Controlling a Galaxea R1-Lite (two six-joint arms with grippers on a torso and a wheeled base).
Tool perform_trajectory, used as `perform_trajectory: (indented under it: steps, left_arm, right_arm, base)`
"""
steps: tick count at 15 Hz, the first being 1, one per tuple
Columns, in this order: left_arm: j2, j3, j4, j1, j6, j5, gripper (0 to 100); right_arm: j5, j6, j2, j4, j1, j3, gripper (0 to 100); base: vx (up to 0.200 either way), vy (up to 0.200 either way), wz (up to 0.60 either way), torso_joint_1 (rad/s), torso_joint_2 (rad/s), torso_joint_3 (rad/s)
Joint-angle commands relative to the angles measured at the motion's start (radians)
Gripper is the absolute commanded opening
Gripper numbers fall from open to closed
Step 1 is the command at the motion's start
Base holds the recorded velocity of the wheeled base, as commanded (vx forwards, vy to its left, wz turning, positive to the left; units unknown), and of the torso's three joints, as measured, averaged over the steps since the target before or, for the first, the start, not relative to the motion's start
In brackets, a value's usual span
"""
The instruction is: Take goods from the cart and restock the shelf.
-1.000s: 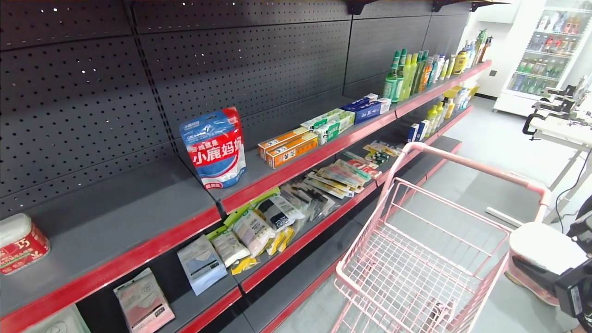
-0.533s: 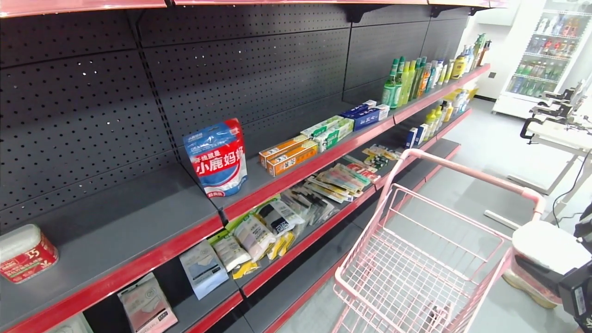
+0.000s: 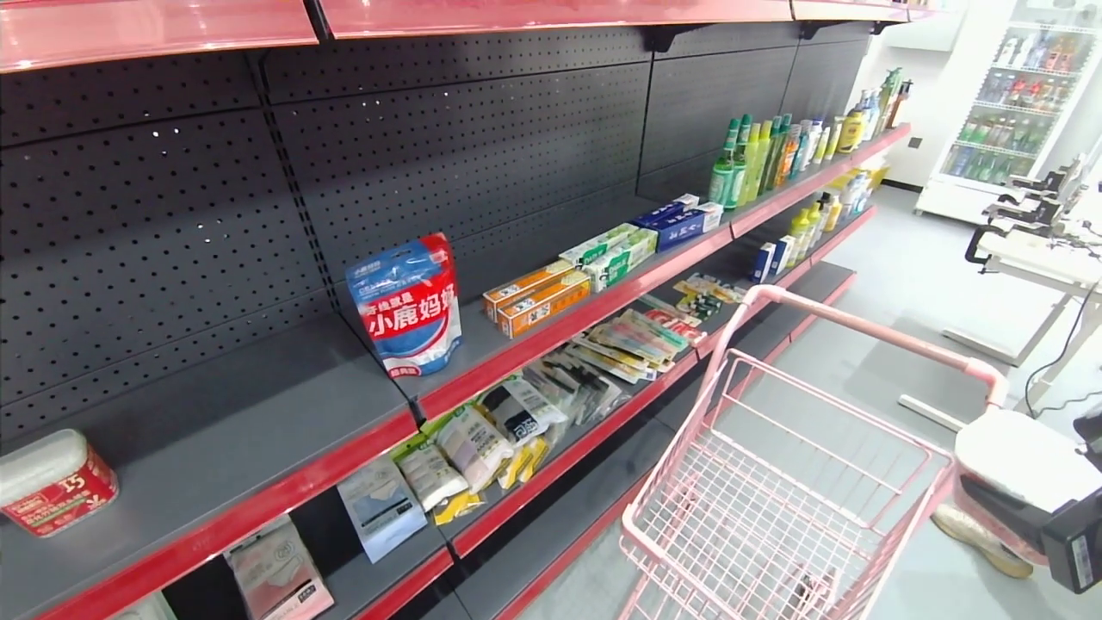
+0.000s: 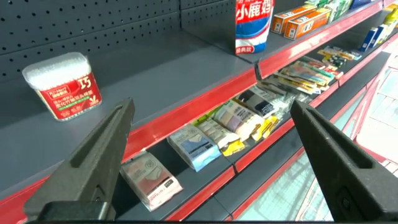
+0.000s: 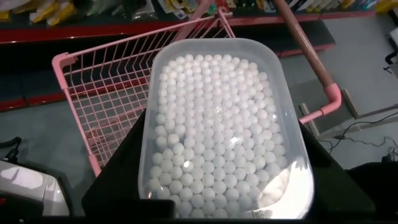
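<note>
plastic swab tub [image 5: 221, 124], clamped by the right end effector [image 5: 224, 193] near the cart [image 3: 861, 323], we should carry level to the bare shelf [image 3: 258, 413] beside the matching tub [image 3: 53, 482], routing past the wide-open, empty left end effector [image 4: 211, 168].

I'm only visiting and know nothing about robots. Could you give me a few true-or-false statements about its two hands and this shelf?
1. The right gripper holds a swab tub. True.
2. The left gripper clamps a box. False: the left gripper is open and empty.
3. A matching tub stands on the shelf. True.
4. The blue-and-red pouch lies flat. False: the pouch stands upright on the shelf.
</note>
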Motion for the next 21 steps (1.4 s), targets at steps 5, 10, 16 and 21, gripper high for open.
perform_trajectory:
  steps: [5,10,16,21]
  left_arm:
    - [0.001,0.000,0.000,0.000,0.000,0.000,100]
    - [0.001,0.000,0.000,0.000,0.000,0.000,100]
    - [0.001,0.002,0.000,0.000,0.000,0.000,100]
    - [0.001,0.002,0.000,0.000,0.000,0.000,100]
  right_arm:
    - [-0.035,-0.003,-0.022,0.000,-0.011,0.030,0]
    - [-0.035,-0.003,-0.059,0.000,-0.010,0.053,0]
    - [-0.035,-0.003,-0.096,0.000,-0.005,0.096,0]
    - [-0.037,0.000,-0.125,0.000,-0.008,0.124,0]
  base:
    - [0.000,0.000,0.48,0.002,0.00,-0.001]
    - [0.000,0.000,0.60,0.006,0.00,-0.001]
    - [0.000,0.000,0.60,0.002,0.00,0.002]
    - [0.000,0.000,0.48,0.005,0.00,0.002]
